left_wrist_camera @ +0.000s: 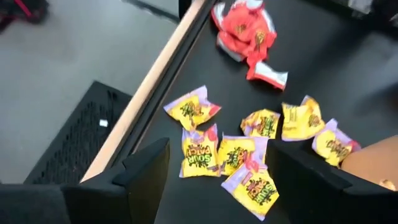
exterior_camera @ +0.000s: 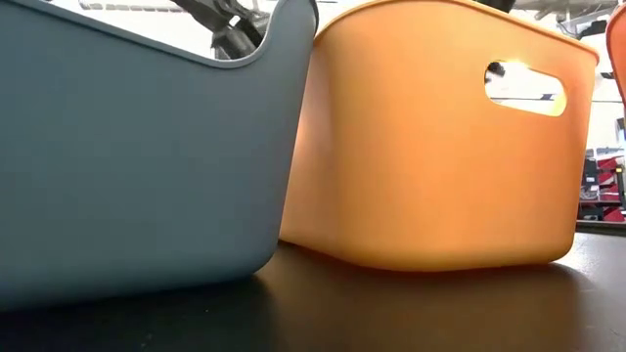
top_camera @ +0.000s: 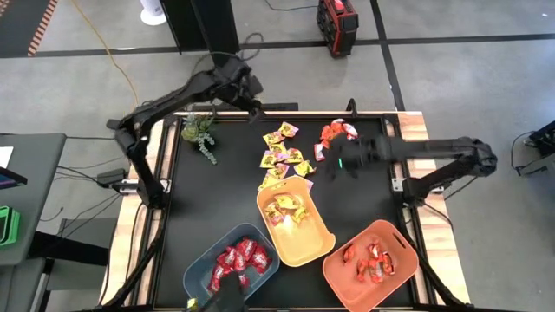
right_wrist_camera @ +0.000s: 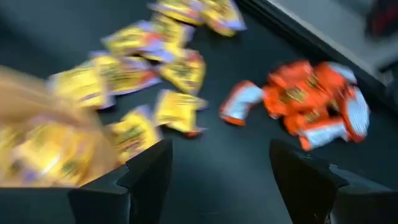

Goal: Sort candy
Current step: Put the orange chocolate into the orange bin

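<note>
Loose yellow candy lies on the black table top, with a heap of orange-red candy to its right near the far edge. My left gripper hangs open above the far edge, left of the yellow candy, holding nothing. My right gripper hovers open over bare table between the two heaps and the yellow bin, also holding nothing. In the high view it is blurred.
Three bins stand along the near edge: a blue-grey one with deep red candy, the yellow one with yellow candy, an orange one with orange-red candy. A green plant sprig lies at far left. Wooden rails border the table.
</note>
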`<state>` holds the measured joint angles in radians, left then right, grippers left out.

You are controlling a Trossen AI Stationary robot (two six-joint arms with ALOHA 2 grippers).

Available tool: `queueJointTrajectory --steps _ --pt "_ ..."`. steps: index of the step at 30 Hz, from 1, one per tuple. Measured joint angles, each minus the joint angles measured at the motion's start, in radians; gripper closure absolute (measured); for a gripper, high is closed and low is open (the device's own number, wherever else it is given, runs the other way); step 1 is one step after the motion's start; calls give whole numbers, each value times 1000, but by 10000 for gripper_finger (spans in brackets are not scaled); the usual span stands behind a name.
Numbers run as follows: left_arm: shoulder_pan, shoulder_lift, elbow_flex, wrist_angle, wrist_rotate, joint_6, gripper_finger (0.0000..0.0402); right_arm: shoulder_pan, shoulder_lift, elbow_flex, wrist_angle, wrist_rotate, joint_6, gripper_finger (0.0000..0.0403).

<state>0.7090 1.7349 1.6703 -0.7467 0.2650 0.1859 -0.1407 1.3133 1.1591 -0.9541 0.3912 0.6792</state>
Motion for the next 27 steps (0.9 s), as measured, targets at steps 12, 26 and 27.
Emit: queueJointTrajectory --steps 12,26,27 --pt "-7 -413 -551 372 1 -153 139 -275 319 24 97 -251 -62 117" --pt "-76 -819 -911 500 -4 -202 139 -271 694 310 -46 -252 3 117" --pt "-79 -836 -929 507 -4 -202 139 -276 709 321 -54 -250 6 117"
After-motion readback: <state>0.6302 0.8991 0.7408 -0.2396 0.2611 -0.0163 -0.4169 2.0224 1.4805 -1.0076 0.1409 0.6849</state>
